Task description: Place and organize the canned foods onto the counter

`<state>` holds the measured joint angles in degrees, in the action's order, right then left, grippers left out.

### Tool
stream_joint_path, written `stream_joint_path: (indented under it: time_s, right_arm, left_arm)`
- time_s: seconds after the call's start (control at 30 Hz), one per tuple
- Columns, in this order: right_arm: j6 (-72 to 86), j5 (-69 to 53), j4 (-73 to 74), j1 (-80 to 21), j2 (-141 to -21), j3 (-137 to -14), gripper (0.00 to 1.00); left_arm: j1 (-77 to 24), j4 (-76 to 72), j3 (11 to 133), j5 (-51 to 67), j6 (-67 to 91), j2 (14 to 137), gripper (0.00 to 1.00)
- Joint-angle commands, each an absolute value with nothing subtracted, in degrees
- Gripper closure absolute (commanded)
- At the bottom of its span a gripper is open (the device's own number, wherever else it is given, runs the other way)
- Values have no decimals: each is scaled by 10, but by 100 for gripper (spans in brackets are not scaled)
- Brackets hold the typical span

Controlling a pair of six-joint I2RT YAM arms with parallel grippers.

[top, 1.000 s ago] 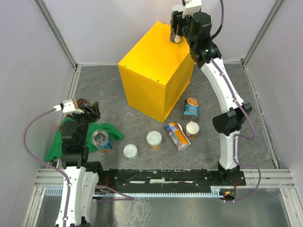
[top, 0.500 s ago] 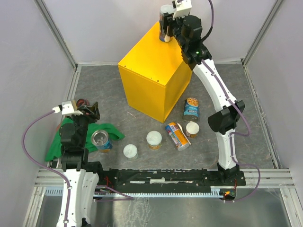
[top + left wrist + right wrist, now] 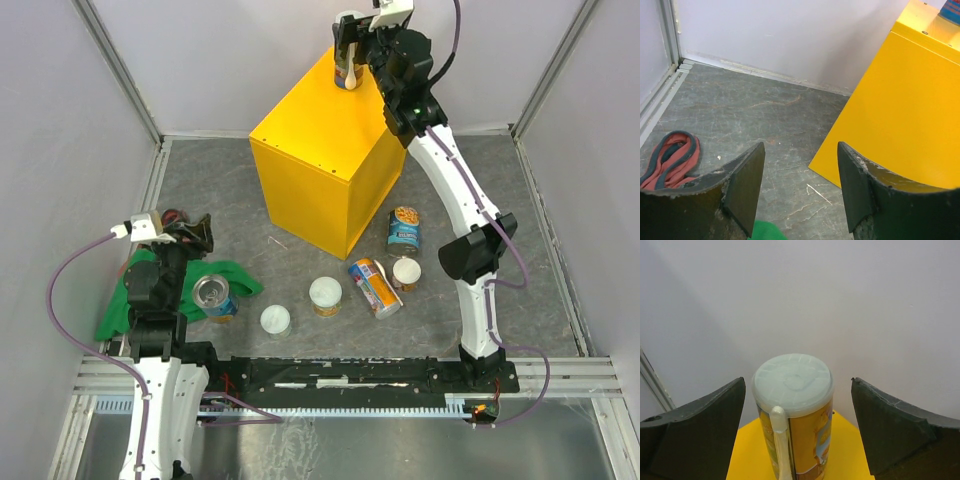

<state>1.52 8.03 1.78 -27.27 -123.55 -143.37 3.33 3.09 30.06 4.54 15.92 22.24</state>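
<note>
Standing on the grey floor, the yellow counter (image 3: 330, 150) carries one tall orange-labelled can (image 3: 792, 385), upright at its far corner. The right gripper (image 3: 797, 381) straddles that can with jaws spread wide and a clear gap on each side: no contact, nothing held. The left gripper (image 3: 800, 146) is held above the green cloth (image 3: 228, 272), jaws parted and empty. Six other cans (image 3: 404, 229) sit on the floor, one of them on its side.

Parted fingers (image 3: 745, 190) frame grey floor (image 3: 765, 110) beside yellow counter (image 3: 900, 115).
</note>
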Motion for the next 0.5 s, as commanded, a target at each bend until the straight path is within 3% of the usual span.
stream_joint_path:
  time_s: [0.0,0.47]
  right_arm:
    - [20,78,-16,-275,-1192,-1451,6]
    - [15,72,6,-276,-1091,-1357,12]
  left_arm:
    - [32,0,314,56,203,229,32]
    - [32,46,360,68,264,253,20]
